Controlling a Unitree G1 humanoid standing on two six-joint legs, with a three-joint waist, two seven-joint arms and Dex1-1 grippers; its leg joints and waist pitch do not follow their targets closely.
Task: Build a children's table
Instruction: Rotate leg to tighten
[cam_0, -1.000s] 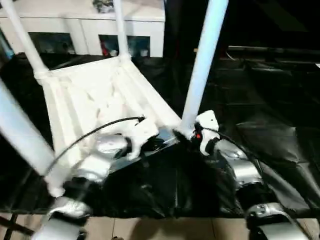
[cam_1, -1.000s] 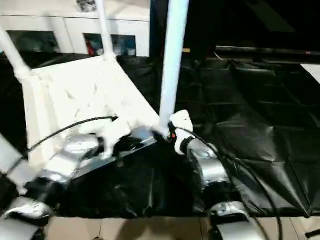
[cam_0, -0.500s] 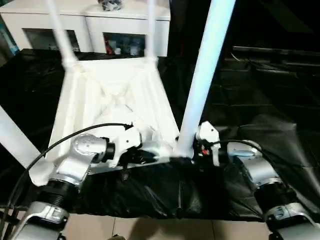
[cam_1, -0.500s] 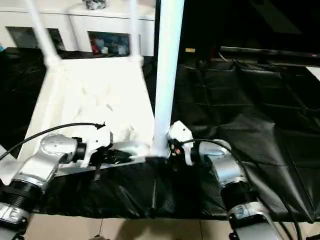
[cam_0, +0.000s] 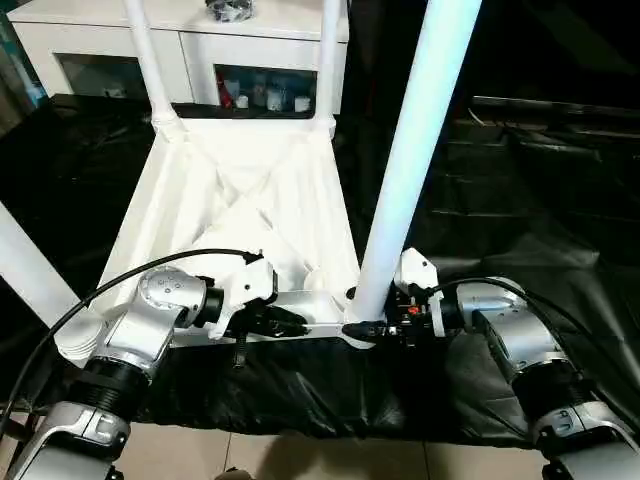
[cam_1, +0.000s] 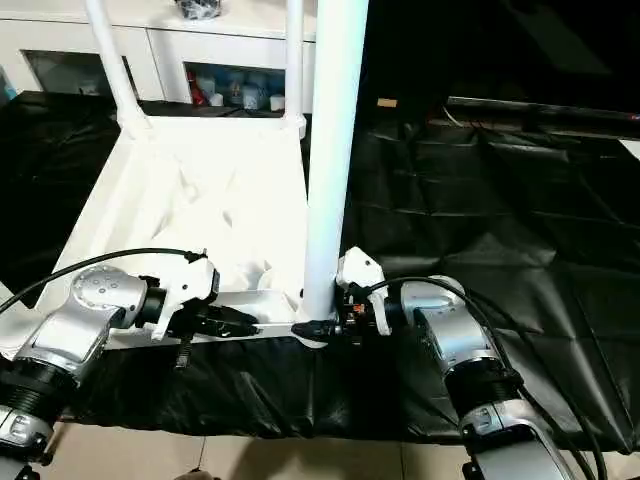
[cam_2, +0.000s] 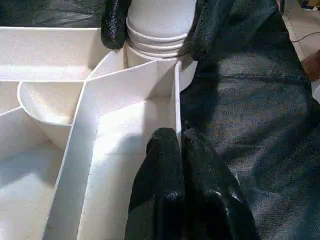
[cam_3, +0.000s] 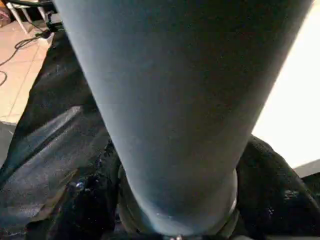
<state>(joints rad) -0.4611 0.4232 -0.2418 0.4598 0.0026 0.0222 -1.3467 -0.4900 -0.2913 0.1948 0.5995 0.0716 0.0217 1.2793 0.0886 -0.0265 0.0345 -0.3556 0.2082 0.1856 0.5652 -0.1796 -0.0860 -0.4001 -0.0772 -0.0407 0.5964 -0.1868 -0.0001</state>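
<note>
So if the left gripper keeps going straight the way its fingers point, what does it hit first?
Most likely the base of the near leg, where the right gripper already straddles it. The left gripper pinches the tabletop's edge rib, and that rib runs straight to that corner socket. Depth is uncertain.

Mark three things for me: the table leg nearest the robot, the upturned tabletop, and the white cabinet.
Near leg (cam_0: 408, 170), left eye view, middle of its shaft.
Tabletop (cam_0: 255, 210), left eye view, ribbed underside.
Cabinet (cam_0: 95, 50), left eye view, its front, above a glass door.
</note>
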